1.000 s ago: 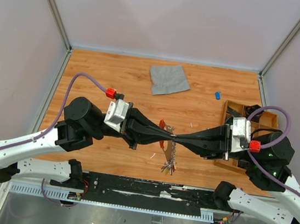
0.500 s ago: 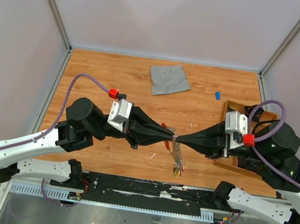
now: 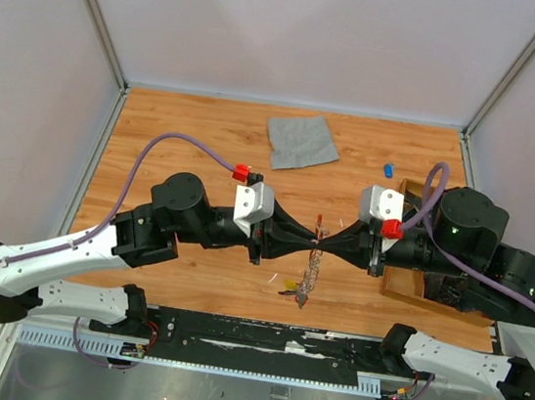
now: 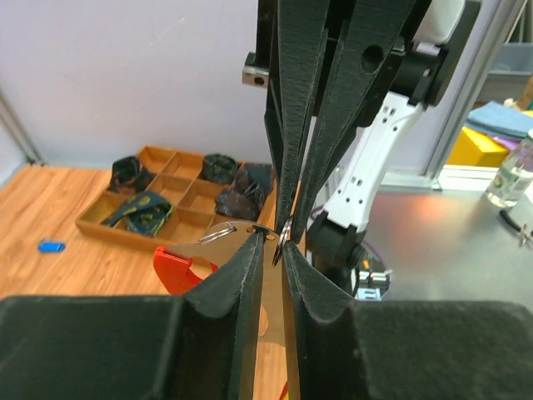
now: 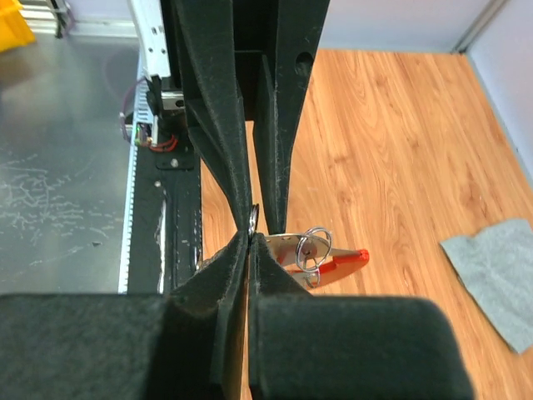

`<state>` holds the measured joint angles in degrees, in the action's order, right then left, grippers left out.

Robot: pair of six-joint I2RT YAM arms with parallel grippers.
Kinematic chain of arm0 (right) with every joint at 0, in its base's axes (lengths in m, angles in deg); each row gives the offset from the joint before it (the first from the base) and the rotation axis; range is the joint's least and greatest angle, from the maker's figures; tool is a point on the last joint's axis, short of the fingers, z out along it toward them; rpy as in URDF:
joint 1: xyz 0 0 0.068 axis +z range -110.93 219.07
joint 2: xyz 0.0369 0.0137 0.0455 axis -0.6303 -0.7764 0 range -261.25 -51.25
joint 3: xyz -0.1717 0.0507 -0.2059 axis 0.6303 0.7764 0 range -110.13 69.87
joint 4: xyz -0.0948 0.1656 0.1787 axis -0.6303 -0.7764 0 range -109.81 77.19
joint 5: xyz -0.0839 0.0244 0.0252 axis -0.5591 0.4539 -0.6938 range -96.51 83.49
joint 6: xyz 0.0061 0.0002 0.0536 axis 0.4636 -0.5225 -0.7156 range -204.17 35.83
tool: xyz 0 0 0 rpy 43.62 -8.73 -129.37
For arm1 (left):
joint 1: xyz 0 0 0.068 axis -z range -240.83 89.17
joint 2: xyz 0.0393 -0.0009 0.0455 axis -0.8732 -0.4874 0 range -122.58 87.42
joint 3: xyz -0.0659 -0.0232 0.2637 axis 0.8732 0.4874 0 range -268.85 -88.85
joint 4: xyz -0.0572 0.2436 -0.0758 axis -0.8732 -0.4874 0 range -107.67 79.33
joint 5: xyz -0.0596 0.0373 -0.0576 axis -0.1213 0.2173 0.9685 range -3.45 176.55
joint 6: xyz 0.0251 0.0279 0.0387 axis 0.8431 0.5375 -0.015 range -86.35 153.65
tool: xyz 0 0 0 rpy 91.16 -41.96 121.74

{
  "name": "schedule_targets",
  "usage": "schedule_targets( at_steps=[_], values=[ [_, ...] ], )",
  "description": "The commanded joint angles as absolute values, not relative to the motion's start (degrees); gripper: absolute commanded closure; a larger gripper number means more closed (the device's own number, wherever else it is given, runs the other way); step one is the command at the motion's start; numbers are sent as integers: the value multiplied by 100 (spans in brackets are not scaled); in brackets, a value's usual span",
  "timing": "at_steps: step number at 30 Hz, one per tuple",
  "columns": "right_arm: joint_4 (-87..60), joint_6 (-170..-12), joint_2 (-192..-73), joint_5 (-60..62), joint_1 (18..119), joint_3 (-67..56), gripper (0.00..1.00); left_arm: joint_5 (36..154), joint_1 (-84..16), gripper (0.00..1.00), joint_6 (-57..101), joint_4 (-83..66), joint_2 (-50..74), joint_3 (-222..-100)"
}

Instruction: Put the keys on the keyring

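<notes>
Left arm [image 3: 171, 222] reaches in from the left and right arm [image 3: 459, 240] from the right, both level, meeting tip to tip at the middle. Left gripper [image 3: 314, 238] fingers slightly parted. Right gripper [image 3: 327, 240] pressed fully closed.

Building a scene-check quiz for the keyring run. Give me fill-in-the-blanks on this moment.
The cloth on the table is ___.
The compartment tray sits at the table's ___ edge.
The small loose piece near the tray is ___.
The right gripper has its fingertips pinched ___.
Missing words: grey; right; blue; shut.
</notes>
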<state>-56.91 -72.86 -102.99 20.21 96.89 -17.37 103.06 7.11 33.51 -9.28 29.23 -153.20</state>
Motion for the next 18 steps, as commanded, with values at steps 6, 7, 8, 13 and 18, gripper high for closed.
schedule_targets(
  at_steps=[6,7,8,13,18],
  values=[
    [-6544,-7065,-10593,1481,9655,-2209,100,9999,685,85,3805,-1571,2650,-15782],
    [-6595,-7056,-10630,1448,9655,-2252,100,9999,691,85,3820,-1598,2633,-15794],
    [-6658,-7049,-10668,1427,9655,-2292,100,9992,693,85,3830,-1625,2619,-15807],
    [-6842,-7038,-10837,1448,9655,-2402,100,9934,696,85,3890,-1734,2563,-15834],
    [-6915,-7028,-10920,1447,9653,-2474,100,9894,695,99,3961,-1891,2469,-15923]
  ],
)
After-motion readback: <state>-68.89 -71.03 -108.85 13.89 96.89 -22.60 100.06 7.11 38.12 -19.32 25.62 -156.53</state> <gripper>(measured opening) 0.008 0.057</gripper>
